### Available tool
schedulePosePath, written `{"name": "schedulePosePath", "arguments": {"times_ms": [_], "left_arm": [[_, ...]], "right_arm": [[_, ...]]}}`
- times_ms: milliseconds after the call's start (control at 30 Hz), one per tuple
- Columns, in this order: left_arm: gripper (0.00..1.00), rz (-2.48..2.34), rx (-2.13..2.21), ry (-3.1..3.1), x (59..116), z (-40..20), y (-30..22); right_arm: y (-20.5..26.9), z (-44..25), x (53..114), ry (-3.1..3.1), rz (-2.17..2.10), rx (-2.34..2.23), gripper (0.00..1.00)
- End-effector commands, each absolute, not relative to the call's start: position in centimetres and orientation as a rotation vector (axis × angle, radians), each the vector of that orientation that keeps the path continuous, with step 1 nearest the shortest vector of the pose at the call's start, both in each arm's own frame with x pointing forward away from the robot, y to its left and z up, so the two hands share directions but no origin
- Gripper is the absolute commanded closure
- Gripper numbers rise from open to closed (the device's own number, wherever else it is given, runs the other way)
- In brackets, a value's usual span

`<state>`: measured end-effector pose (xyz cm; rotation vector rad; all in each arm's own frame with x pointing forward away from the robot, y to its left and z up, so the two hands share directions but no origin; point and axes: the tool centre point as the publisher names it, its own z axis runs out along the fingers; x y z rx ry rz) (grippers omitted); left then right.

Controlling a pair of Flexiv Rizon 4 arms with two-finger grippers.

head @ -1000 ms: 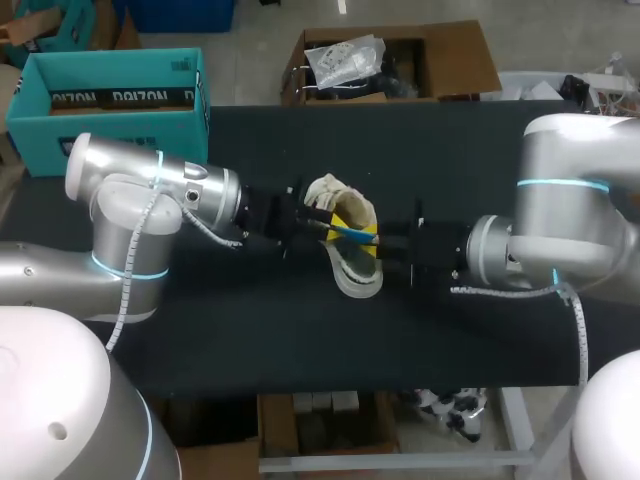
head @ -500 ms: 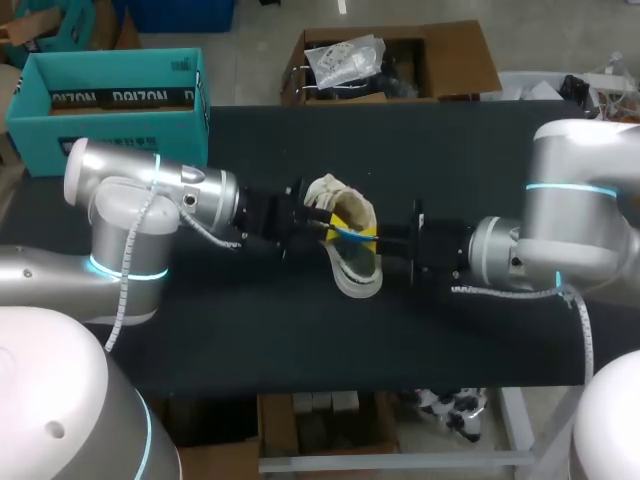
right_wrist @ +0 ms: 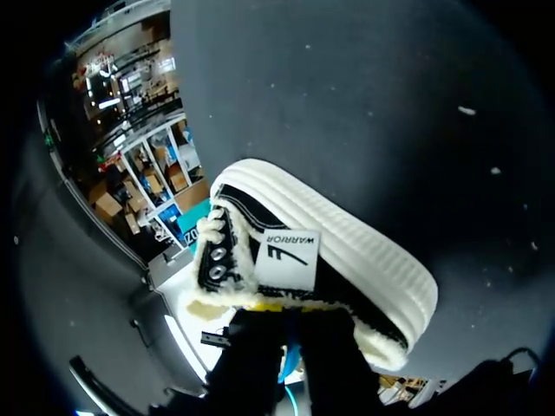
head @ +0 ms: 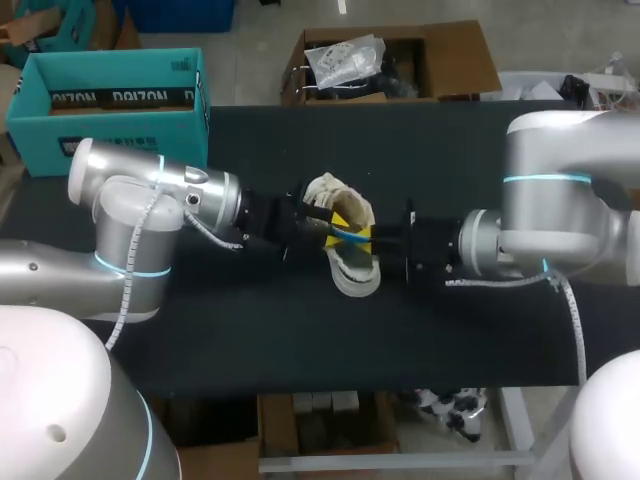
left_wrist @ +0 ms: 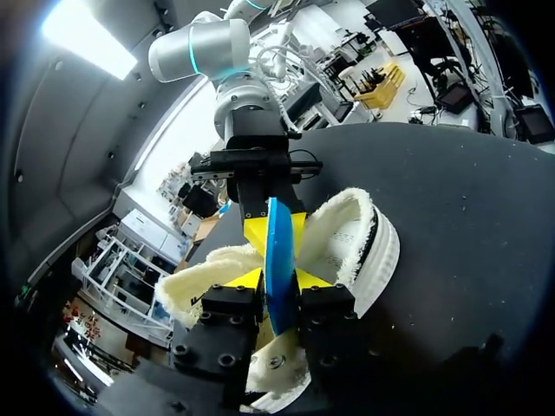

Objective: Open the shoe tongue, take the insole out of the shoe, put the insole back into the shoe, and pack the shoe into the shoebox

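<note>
Currently: shoe (head: 352,268) mid-table (head: 250,340), fleece collar spread wide. Left gripper (left_wrist: 277,284) enters from 9 o'clock, right gripper (left_wrist: 270,232) from 3 o'clock. Each has its yellow tips nearly closed, pinching the blue insole (left_wrist: 279,260), which stands on edge in the shoe's mouth. Judgement: two opposed grips keep the thin insole from flopping while guided. Teal shoebox (head: 110,100) sits at 10 o'clock, well apart.

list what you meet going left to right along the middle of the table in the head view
left arm → left hand, shut on the blue insole → shoe → right hand → right arm
</note>
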<state>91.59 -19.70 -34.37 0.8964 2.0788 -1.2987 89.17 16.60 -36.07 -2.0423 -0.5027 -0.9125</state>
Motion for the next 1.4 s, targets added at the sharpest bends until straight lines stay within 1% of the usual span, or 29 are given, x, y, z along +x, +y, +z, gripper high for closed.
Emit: {"name": "schedulePosePath", "arguments": {"times_ms": [33,167,200,233,300,400,500,567,600,633,667,833,867,900,933,1400], "left_arm": [[1.00,-1.302,0.897,2.070,91.5,-34.2,-19.8],[1.00,-1.298,0.919,2.064,91.3,-34.2,-20.1],[1.00,-1.297,0.921,2.064,91.3,-34.2,-20.1],[1.00,-1.296,0.924,2.064,91.3,-34.3,-20.2],[1.00,-1.294,0.928,2.064,91.3,-34.3,-20.2],[1.00,-1.292,0.928,2.068,91.3,-34.5,-20.2],[1.00,-1.290,0.926,2.072,91.3,-34.6,-20.3],[1.00,-1.290,0.924,2.075,91.3,-34.7,-20.3],[1.00,-1.289,0.923,2.076,91.3,-34.7,-20.3],[1.00,-1.289,0.920,2.078,91.3,-34.7,-20.3],[1.00,-1.289,0.919,2.078,91.2,-34.8,-20.3],[1.00,-1.288,0.907,2.084,91.2,-34.7,-20.3],[0.58,-1.289,0.903,2.086,91.2,-34.6,-20.2],[0.20,-1.287,0.900,2.089,91.2,-34.4,-20.1],[0.00,-1.285,0.899,2.091,91.1,-34.2,-19.9],[0.00,-1.279,0.818,2.201,90.2,-28.6,-16.0]], "right_arm": [[16.6,-36.2,89.4,-0.505,-0.898,-2.058,1.00],[16.2,-35.7,88.8,-0.486,-0.916,-2.067,1.00],[16.2,-35.5,88.5,-0.479,-0.926,-2.068,0.75],[16.1,-35.2,88.3,-0.478,-0.936,-2.066,0.69],[16.1,-34.6,87.7,-0.490,-0.952,-2.070,0.68],[16.2,-33.6,86.9,-0.508,-0.986,-2.058,0.69],[16.5,-33.2,86.4,-0.523,-1.003,-2.040,0.75],[16.7,-33.1,86.3,-0.528,-1.004,-2.033,0.82],[16.9,-33.0,86.3,-0.535,-1.001,-2.032,0.89],[16.9,-33.1,86.3,-0.537,-0.999,-2.027,0.93],[17.1,-33.1,86.4,-0.543,-0.994,-2.027,1.00],[17.5,-33.8,86.9,-0.560,-0.957,-2.030,1.00],[17.6,-34.0,87.1,-0.565,-0.943,-2.040,1.00],[17.6,-34.2,87.2,-0.567,-0.936,-2.050,1.00],[17.6,-34.3,87.3,-0.570,-0.928,-2.060,1.00],[16.5,-35.9,86.7,-0.651,-0.809,-2.308,1.00]]}}
